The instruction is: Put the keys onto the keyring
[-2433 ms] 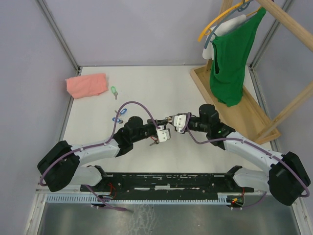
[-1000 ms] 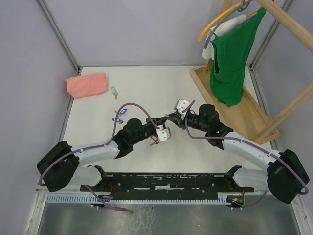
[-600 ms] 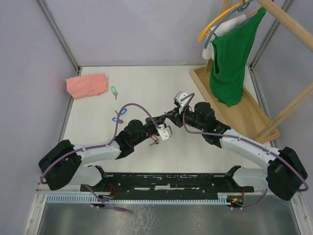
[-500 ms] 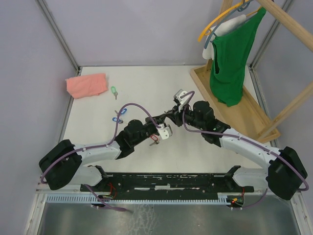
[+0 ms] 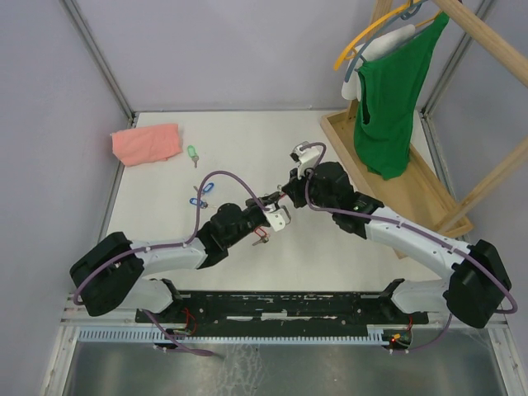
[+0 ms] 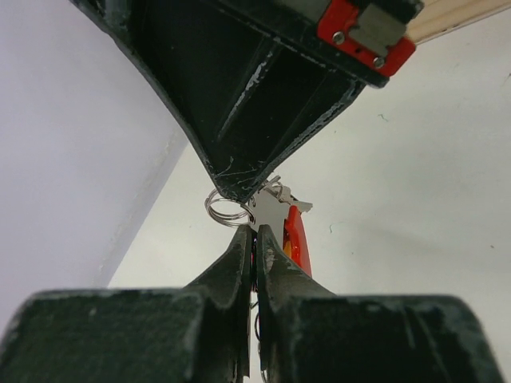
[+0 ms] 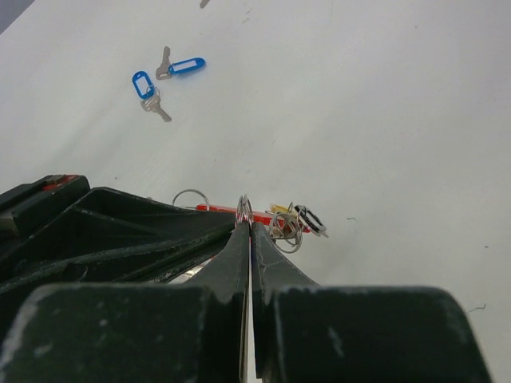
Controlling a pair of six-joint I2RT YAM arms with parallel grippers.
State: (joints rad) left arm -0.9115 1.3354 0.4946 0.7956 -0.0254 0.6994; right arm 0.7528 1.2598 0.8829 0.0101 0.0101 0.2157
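Above the middle of the tabletop [image 5: 247, 140], the keyring [image 7: 283, 226] is held off the surface between the two arms, whose tips are set point to point. The left end effector [image 6: 255, 239] is closed tight, with no gap seen between its fingers. A thin silver metal piece of the keyring is pinched at their tips, and the red band [image 6: 293, 238] is seen just beside one finger. The right end effector [image 7: 248, 227] is likewise fully closed, and one wire loop [image 7: 244, 209] of the keyring is clamped edge-on between its tips. More loops and the black tag [image 7: 313, 222] are seen just beyond that grip. Whether a red-tagged key is among these hanging parts cannot be told.

One blue-tagged key [image 7: 180, 66] and a second blue-tagged key [image 7: 144, 83] are laid flat on the tabletop, near each other but apart, to the left of the end effectors in the top view. The green-tagged key [image 5: 192, 153] is laid farther back, just beside the pink cloth [image 5: 146, 143] near the far left corner. At the far right, a green garment [image 5: 388, 99] is hung on a wooden rack [image 5: 396, 194].
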